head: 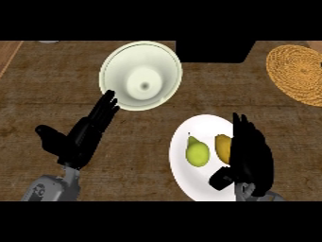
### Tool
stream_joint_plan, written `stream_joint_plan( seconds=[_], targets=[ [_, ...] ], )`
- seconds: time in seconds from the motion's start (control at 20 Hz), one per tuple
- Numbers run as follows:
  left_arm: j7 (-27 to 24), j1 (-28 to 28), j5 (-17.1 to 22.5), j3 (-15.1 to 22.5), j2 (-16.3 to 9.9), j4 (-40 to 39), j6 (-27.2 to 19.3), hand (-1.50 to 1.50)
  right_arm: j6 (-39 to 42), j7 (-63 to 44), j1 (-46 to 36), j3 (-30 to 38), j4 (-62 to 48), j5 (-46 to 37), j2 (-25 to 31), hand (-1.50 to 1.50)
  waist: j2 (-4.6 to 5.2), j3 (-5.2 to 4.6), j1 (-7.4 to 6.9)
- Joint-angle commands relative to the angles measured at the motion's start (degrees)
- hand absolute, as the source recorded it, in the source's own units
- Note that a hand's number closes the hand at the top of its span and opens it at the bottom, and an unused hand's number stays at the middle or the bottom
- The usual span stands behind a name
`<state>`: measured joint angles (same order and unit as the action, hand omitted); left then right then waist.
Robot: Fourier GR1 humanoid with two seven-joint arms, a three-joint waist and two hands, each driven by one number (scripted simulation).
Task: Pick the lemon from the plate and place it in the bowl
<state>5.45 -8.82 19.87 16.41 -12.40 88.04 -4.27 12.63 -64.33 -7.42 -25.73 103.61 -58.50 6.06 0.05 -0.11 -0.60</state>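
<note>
Though hanging right over the round white plate point(184, 142), not clamped on anything yet: black right hand point(252, 156), fingers stretched out and apart, thumb poking out toward the near edge of the brown counter point(24, 113). Covers the plate's right half, which probably explains the pose, lined up from above before any closing.

Two fruits on that plate, near the counter's near edge and right of the middle. Yellow-green one with a pointy tip point(197, 152) out in the open on the plate's left part. Darker orange-yellow one point(223, 147) just beside it, half tucked under the right hand's fingers. Honestly can't say for sure which is the lemon; leaning toward the orange-yellow one going by the shape. Can't tell either whether the fingers touch the orange-yellow one or just float above it.

Pale cream round bowl point(141, 75) up by the far edge, about mid-counter, well apart from the plate, nothing inside. So, judging by that, still at the picking stage.

Black left hand point(80, 137) toward the left edge, fingers straight and apart, tips just at the bowl's rim, holding nothing. Resting, by the look of it.

Round woven straw mat point(299, 75) off in the far right corner, out of the way.
</note>
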Motion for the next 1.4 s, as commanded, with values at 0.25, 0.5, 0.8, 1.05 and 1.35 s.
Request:
stream_joint_plan(
  seconds=[0.25, 0.5, 0.8, 1.05, 1.35],
  targets=[
    [0.2, 0.5, 0.0, -1.5, 0.1, -0.2, 1.4, 0.0, 8.8, -7.9, -2.6, 3.7, -6.6, -1.5, -5.8, -1.5, -0.05, 0.07, 0.44],
    [0.7, -2.1, -1.5, -2.4, 1.8, -2.1, 0.6, 0.0, 9.0, -2.6, -1.6, 6.4, -7.7, -1.9, -3.7, -1.5, -0.04, 0.09, 0.76],
    [7.9, -2.7, -1.2, -3.4, 0.9, 5.0, -0.4, 0.0, 2.4, -4.6, -3.4, 3.5, -14.1, -5.0, -6.0, -1.5, -0.09, 0.12, 0.34],
    [1.8, 0.2, -1.3, -5.4, 1.3, 0.5, 4.4, 0.0, -0.1, -4.5, -0.6, 1.2, -13.5, -5.1, -6.0, -1.5, -0.08, 0.1, 0.61],
    [6.1, 2.2, -2.6, -5.4, 1.9, 5.9, 3.6, 0.0, 2.6, 1.6, -0.7, 8.4, -13.7, -6.4, -4.9, -1.5, -0.11, 0.11, 0.52]
  ],
)
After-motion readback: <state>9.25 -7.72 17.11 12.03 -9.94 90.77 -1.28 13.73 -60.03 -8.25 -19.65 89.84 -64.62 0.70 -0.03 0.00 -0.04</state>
